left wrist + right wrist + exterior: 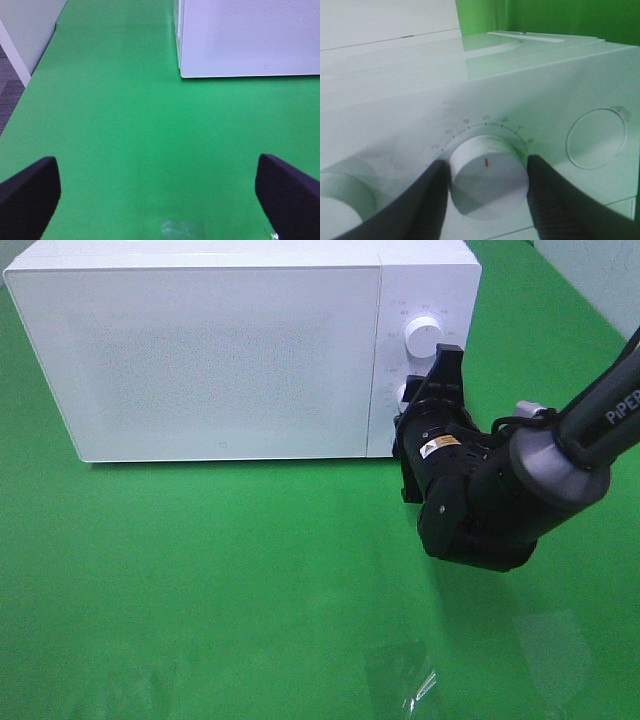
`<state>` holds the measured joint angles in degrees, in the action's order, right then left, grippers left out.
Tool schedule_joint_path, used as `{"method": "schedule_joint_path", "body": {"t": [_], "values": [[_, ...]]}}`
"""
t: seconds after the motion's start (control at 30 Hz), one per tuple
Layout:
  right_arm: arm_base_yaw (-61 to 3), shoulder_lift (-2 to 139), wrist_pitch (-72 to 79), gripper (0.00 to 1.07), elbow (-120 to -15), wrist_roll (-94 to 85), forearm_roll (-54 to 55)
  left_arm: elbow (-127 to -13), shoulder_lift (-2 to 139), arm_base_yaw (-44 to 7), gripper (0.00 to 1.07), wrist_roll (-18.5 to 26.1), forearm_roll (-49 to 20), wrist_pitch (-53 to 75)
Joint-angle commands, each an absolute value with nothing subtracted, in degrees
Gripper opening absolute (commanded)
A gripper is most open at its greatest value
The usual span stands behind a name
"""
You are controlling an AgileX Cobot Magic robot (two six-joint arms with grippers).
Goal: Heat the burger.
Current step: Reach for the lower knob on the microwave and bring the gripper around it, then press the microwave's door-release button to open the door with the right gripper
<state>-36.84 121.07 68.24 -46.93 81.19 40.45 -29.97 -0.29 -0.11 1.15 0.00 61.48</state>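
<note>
The burger is out of view. The white microwave point(200, 350) stands at the back of the green table with its door closed. My right gripper point(428, 390) reaches to the control panel, where its dark fingers hide most of the lower knob point(402, 393). The right wrist view shows this gripper point(487, 165) shut on that white knob point(487, 182), one finger pressed to each side and the knob's red mark pointing at the scale. In the left wrist view my left gripper point(157, 195) stands open over bare green cloth, holding nothing.
The upper knob point(420, 335) sits above the gripped one, and a round button point(596, 137) lies beside it on the panel. The microwave's corner point(182, 75) shows ahead of the left gripper. The green table edge point(30, 75) drops to a grey floor.
</note>
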Motion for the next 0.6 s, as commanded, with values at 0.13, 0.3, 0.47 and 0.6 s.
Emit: {"method": "schedule_joint_path", "body": {"t": [0.13, 0.3, 0.47, 0.6], "values": [[-36.2, 119.3, 79.2, 0.72, -47.3, 77.8, 40.1, -29.7, -1.3, -0.1, 0.98, 0.9, -0.4, 61.4], [-36.2, 116.5, 74.9, 0.76, -43.2, 75.3, 35.6, -29.7, -1.3, -0.1, 0.98, 0.9, -0.4, 61.4], [-36.2, 113.0, 71.9, 0.75, -38.6, 73.9, 33.5, -29.7, -1.3, -0.1, 0.98, 0.9, -0.3, 61.4], [-36.2, 111.1, 69.8, 0.75, -36.3, 71.4, 32.9, -29.7, -1.3, -0.1, 0.98, 0.9, -0.3, 61.4]]}}
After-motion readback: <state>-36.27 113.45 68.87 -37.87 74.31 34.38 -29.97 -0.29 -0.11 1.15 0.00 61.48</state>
